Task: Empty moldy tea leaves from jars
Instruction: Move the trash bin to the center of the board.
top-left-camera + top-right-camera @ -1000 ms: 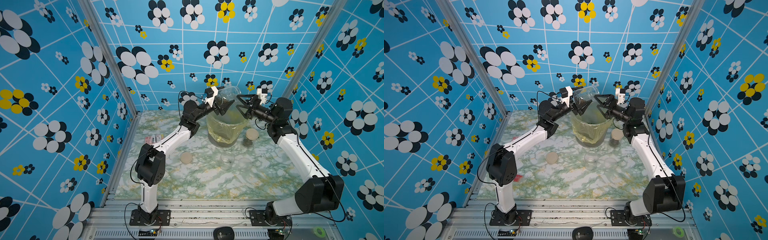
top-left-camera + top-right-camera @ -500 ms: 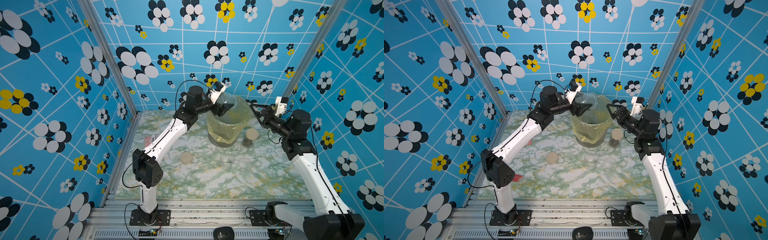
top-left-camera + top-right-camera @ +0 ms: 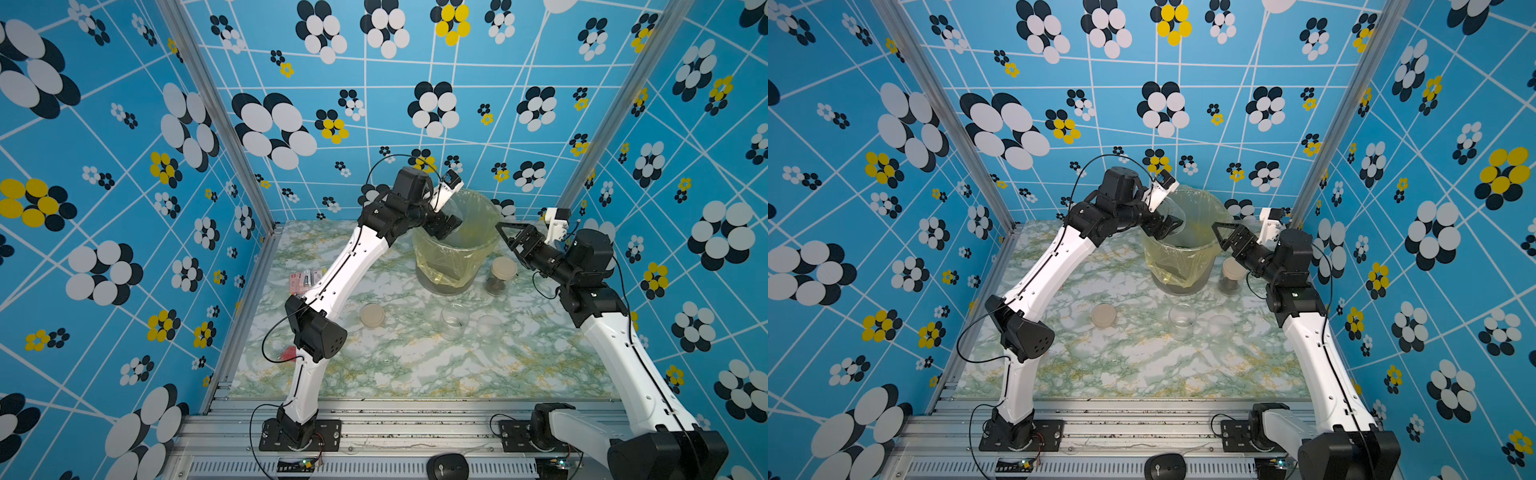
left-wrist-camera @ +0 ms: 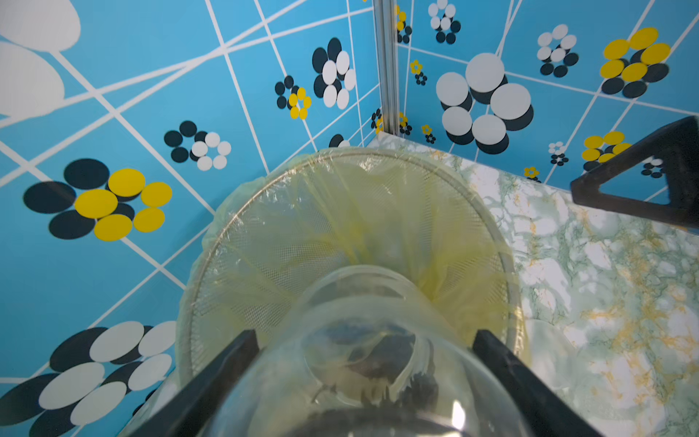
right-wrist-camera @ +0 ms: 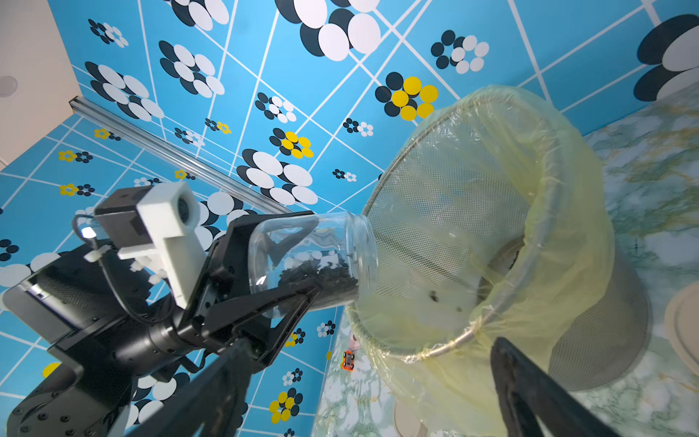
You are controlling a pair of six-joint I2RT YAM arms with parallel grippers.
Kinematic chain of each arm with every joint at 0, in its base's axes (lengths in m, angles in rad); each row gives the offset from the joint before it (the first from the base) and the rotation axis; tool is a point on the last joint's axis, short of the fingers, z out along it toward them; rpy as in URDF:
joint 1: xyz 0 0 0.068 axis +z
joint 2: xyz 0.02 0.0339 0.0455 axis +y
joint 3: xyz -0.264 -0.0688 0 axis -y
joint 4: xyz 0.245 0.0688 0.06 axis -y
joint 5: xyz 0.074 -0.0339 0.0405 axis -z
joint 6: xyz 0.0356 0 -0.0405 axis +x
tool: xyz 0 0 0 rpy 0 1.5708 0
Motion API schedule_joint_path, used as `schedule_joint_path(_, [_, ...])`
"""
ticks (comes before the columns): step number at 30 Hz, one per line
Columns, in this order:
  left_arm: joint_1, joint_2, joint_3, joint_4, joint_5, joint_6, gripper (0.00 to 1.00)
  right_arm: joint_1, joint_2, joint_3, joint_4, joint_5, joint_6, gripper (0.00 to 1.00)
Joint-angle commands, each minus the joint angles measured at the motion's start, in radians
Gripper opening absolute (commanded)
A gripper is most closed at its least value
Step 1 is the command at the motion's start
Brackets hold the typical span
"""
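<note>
My left gripper [image 3: 446, 226] [image 4: 364, 333] is shut on a clear lidless jar [image 5: 310, 261] [image 4: 359, 359], tipped on its side with its mouth over the rim of the bin [image 3: 457, 266]. Moldy tea leaves [image 5: 317, 274] lie dark along the jar's lower wall, near the mouth. A few dark bits [image 5: 433, 297] sit inside the yellow bag. My right gripper [image 3: 509, 241] [image 5: 370, 340] stands open and holds nothing, to the right of the bin. Below it stands a jar [image 3: 500, 274] with a beige lid and dark leaves inside. An empty open jar [image 3: 455, 320] stands in front of the bin.
A loose beige lid [image 3: 372, 316] and a translucent lid [image 3: 488, 326] lie on the marble table [image 3: 395, 365]. Small packets [image 3: 305, 278] and an orange toy car [image 5: 348, 360] lie left of the bin. The patterned walls stand close behind the bin.
My right gripper has drawn back from the jar, rightward and lower. My left arm has raised its elbow and tipped the jar down toward the bin's opening.
</note>
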Motion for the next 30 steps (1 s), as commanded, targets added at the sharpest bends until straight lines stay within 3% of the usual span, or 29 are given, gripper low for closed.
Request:
schedule_joint_path(1, [-0.014,0.002,0.050,0.034,-0.043,0.013,0.28,0.001,-0.025,-0.014,-0.010,0.010,-0.028,0.99])
schedule_joint_path(7, [-0.060,0.019,0.051,0.040,-0.155,0.118,0.28,0.001,-0.019,-0.003,-0.040,0.026,-0.051,0.99])
schedule_joint_path(10, [-0.054,0.018,0.052,0.049,-0.116,0.087,0.28,0.002,0.026,0.046,-0.141,0.084,-0.094,0.99])
schedule_joint_path(12, [-0.035,0.016,0.050,0.068,-0.061,0.024,0.28,0.001,0.078,0.111,-0.244,0.151,-0.130,0.95])
schedule_joint_path(15, [-0.075,0.020,0.056,0.057,-0.178,0.130,0.28,0.001,0.162,0.218,-0.373,0.226,-0.174,0.87])
schedule_joint_path(17, [-0.052,0.018,0.059,0.056,-0.086,0.061,0.29,0.001,0.216,0.288,-0.434,0.256,-0.197,0.80])
schedule_joint_path(18, [-0.048,0.018,0.059,0.060,-0.093,0.041,0.29,0.001,0.239,0.315,-0.459,0.270,-0.208,0.79])
schedule_joint_path(20, [-0.073,0.023,0.060,0.045,-0.187,0.125,0.29,0.001,0.297,0.378,-0.518,0.290,-0.229,0.73])
schedule_joint_path(22, [-0.041,0.020,0.060,0.045,-0.065,0.035,0.29,0.002,0.336,0.416,-0.549,0.292,-0.236,0.70])
schedule_joint_path(23, [-0.030,0.022,0.059,0.054,-0.065,0.004,0.28,0.002,0.351,0.432,-0.554,0.293,-0.238,0.68])
schedule_joint_path(25, [-0.063,0.027,0.060,0.038,-0.182,0.109,0.28,0.006,0.376,0.450,-0.560,0.306,-0.242,0.66])
schedule_joint_path(28, [-0.025,0.023,0.051,0.053,-0.037,-0.015,0.28,0.008,0.431,0.498,-0.592,0.302,-0.261,0.59])
schedule_joint_path(30, [-0.055,0.020,0.048,0.046,-0.152,0.074,0.28,0.011,0.456,0.505,-0.594,0.296,-0.263,0.54])
